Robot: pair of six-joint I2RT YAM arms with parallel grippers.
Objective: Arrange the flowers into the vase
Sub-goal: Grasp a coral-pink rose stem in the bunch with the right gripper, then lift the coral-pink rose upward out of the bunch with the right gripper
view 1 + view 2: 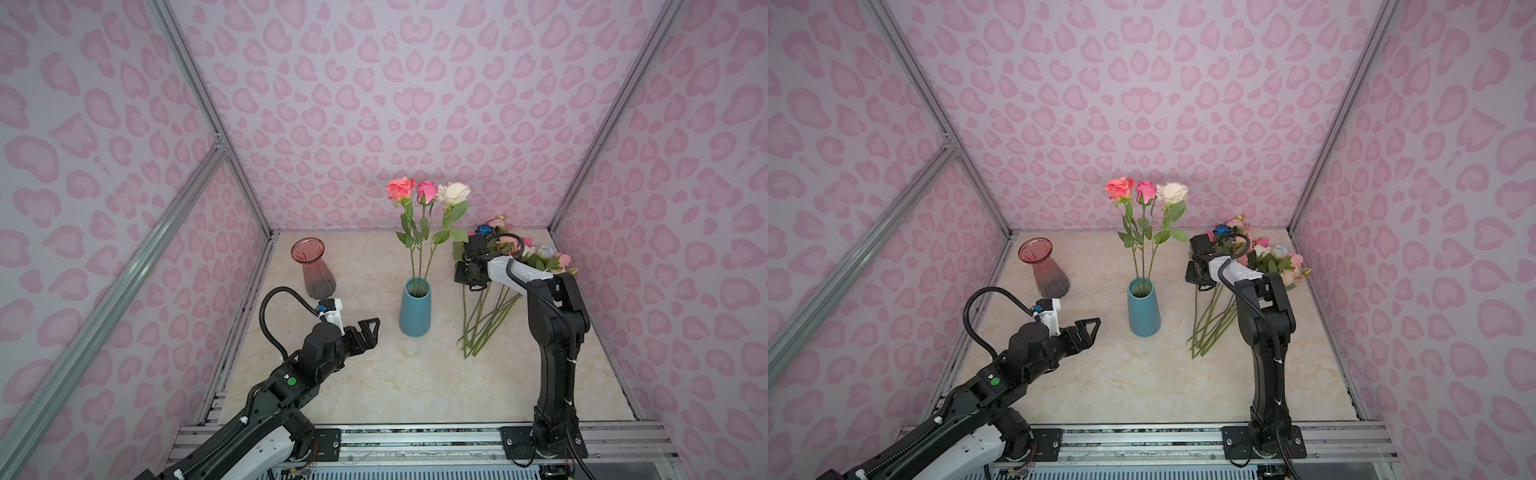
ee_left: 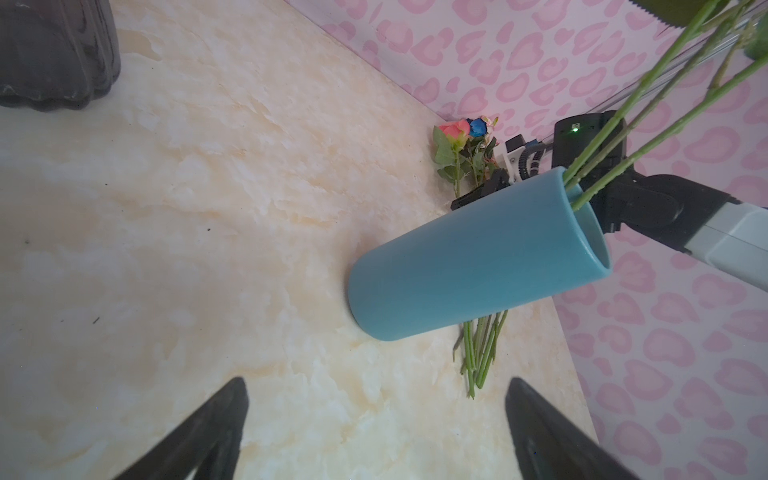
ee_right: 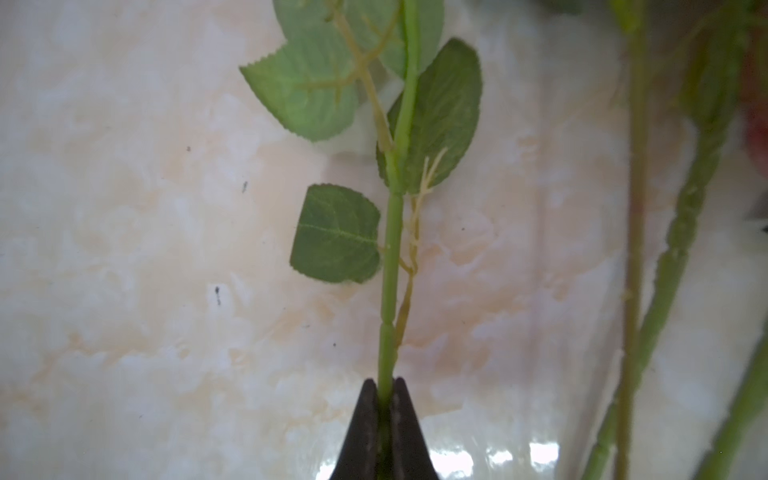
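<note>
A blue vase (image 1: 414, 309) (image 1: 1143, 309) (image 2: 469, 257) stands mid-table and holds three upright roses (image 1: 427, 192) (image 1: 1145, 191): coral, pink and cream. More flowers (image 1: 540, 257) (image 1: 1273, 259) (image 2: 461, 139) lie in a heap at the back right, stems pointing to the front. My right gripper (image 1: 471, 286) (image 1: 1200, 283) reaches down at the heap's left side. In the right wrist view it (image 3: 385, 382) is shut on one leafy green stem (image 3: 390, 270). My left gripper (image 1: 370, 328) (image 1: 1090, 328) (image 2: 377, 390) hovers open and holds nothing, left of the vase.
A red glass vase (image 1: 318, 268) (image 1: 1044, 266) (image 2: 54, 54) stands at the back left, just behind my left wrist. Pink patterned walls with metal posts close in the marble table (image 1: 374, 386) on three sides. A metal rail runs along the front edge.
</note>
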